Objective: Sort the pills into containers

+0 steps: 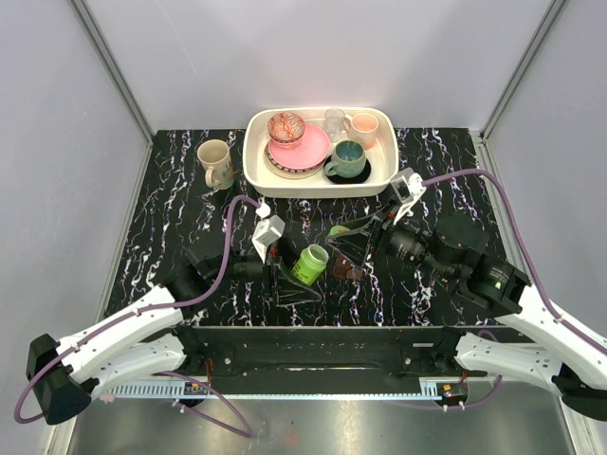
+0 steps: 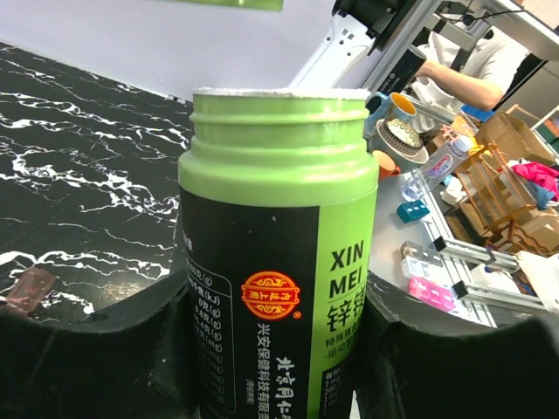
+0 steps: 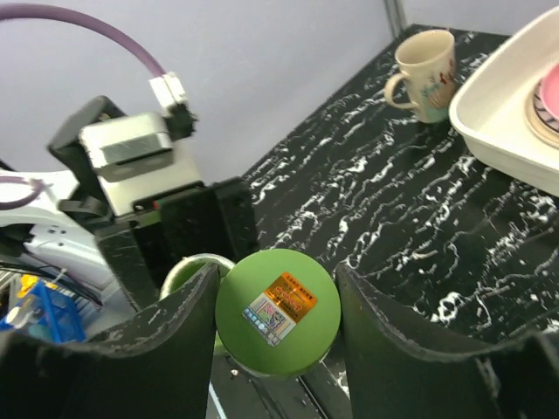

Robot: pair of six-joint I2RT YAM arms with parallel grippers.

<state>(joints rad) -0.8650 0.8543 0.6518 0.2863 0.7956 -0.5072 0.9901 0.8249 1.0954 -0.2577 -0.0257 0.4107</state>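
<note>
A green pill bottle (image 2: 275, 218) with a black label stands uncapped in my left gripper (image 2: 275, 301), whose jaws are shut on its body; from above the bottle (image 1: 310, 263) tilts over the middle of the table. My right gripper (image 3: 278, 305) is shut on the bottle's round green cap (image 3: 278, 310), held just right of the bottle's open mouth (image 3: 188, 266). A small dark-brown case, the containers (image 1: 347, 269), lies on the table under the right gripper (image 1: 343, 237) and shows as a brown corner (image 2: 29, 289) in the left wrist view. No pills are visible.
A white tray (image 1: 254, 166) of crockery sits at the back centre, its rim (image 3: 489, 113) showing at the upper right of the right wrist view. A beige mug (image 1: 215, 163) stands left of it. Grey walls enclose the black marbled table (image 1: 161, 218).
</note>
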